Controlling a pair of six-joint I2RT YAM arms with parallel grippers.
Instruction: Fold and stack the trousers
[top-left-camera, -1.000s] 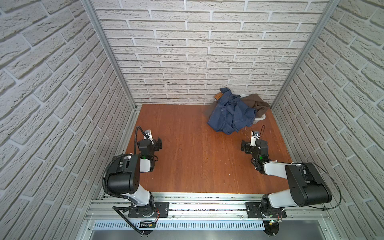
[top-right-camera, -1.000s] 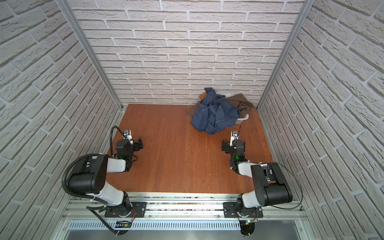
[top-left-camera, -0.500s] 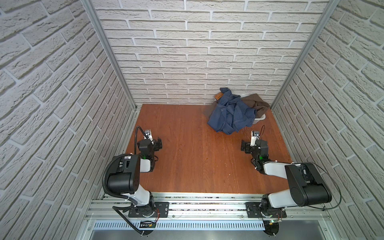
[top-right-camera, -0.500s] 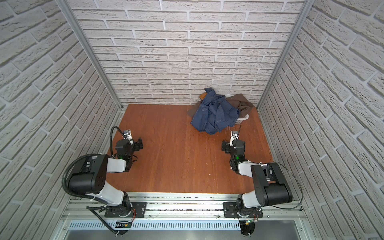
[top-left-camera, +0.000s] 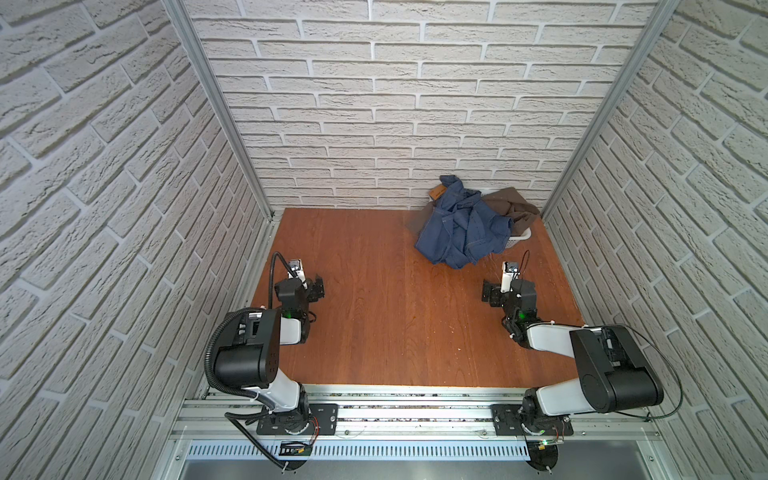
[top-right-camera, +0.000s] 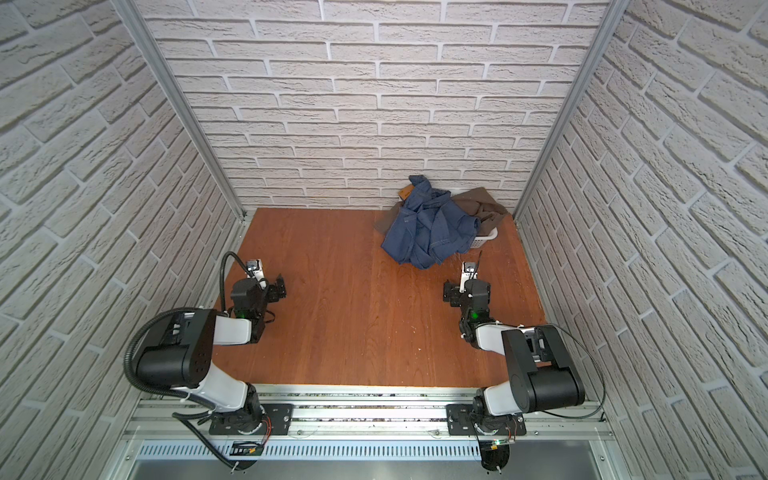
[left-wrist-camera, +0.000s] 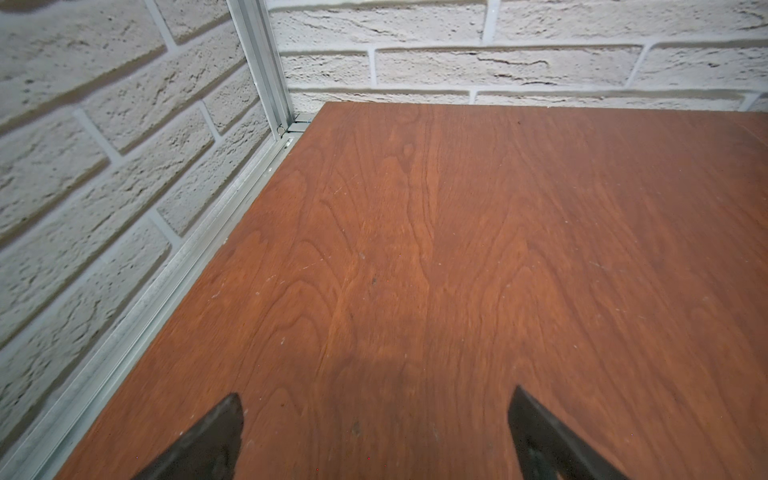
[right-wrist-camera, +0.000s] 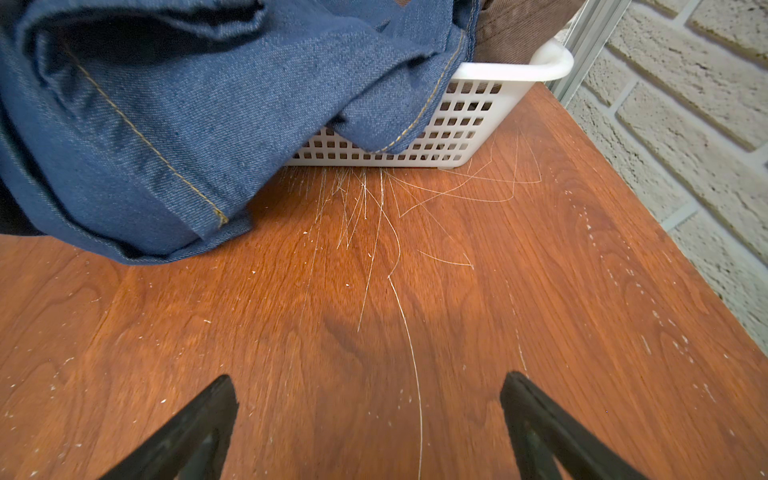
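On the wooden worktop (top-left-camera: 395, 324), the trousers (top-left-camera: 459, 232) lie crumpled at the far right, draped over a white basket (right-wrist-camera: 478, 112). Both arms sit folded low at either side; left gripper (left-wrist-camera: 376, 401) and right gripper (right-wrist-camera: 368, 384) gape wide, empty.

This is a robotics test cell in a lab, dressed to look faintly domestic. A wooden tabletop (top-left-camera: 374, 316) is boxed in on three sides by brick-pattern wall panels (top-left-camera: 395, 104) held in bare aluminium posts (top-left-camera: 216, 104). Along the tabletop's near edge runs an aluminium rail (top-left-camera: 407, 409) with two robot arms (top-left-camera: 249, 353) bolted to it. In the tabletop's far right corner stands a white plastic basket (right-wrist-camera: 478, 108), heaped with the trousers (top-left-camera: 461, 228) and a brown garment (top-left-camera: 513, 205).
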